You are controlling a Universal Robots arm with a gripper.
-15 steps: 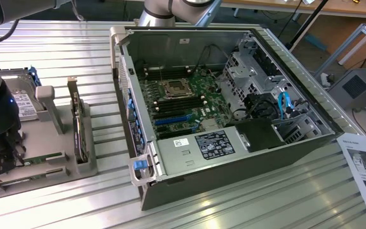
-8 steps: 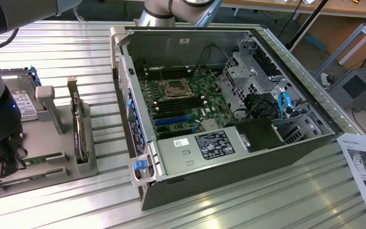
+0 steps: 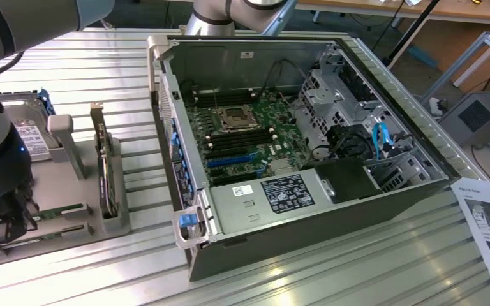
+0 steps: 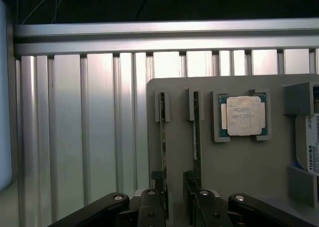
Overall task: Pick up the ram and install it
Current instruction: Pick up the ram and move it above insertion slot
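Over the grey holder (image 4: pixel 239 177), my gripper (image 4: pixel 175 207) hangs part-open and empty (ram sticks (image 4: pixel 163 137) stand on edge, I reckon, for straddling).

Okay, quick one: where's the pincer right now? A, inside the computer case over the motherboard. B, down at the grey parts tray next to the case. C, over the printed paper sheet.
B: the pincer hangs close over the grey parts tray, which sits on the table outside the open computer case, to the exterior view's left of it.
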